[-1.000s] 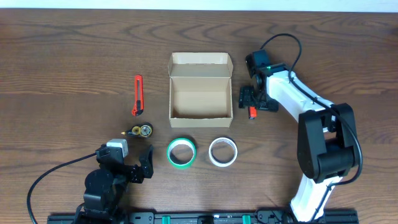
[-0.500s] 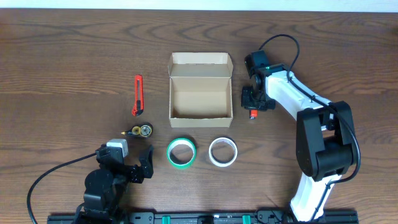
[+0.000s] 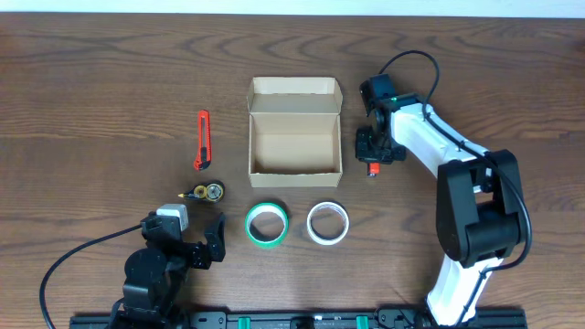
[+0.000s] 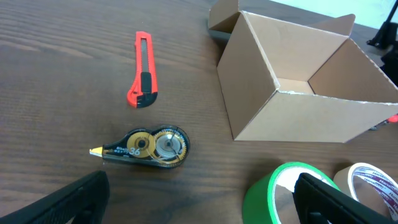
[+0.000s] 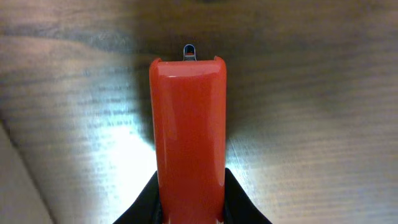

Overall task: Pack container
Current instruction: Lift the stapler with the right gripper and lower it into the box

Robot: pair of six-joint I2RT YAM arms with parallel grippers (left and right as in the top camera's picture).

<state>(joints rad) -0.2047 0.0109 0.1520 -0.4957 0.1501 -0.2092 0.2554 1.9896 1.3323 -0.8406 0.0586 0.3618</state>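
The container, an open tan cardboard box with its flap lid folded back, stands mid-table and looks empty; it also fills the upper right of the left wrist view. Just right of it, my right gripper is shut on a small red oblong object lying on the wood. In the right wrist view both black fingers press against that red object, with the gripper low over the table. My left gripper rests open at the front left, nothing between its fingers.
A red utility knife lies left of the box. A correction tape dispenser is below it. A green tape roll and a white tape roll sit in front of the box. The green roll is close to my left gripper's right finger.
The right gripper's fingers have closed onto the red object beside the box. The left arm has not moved.
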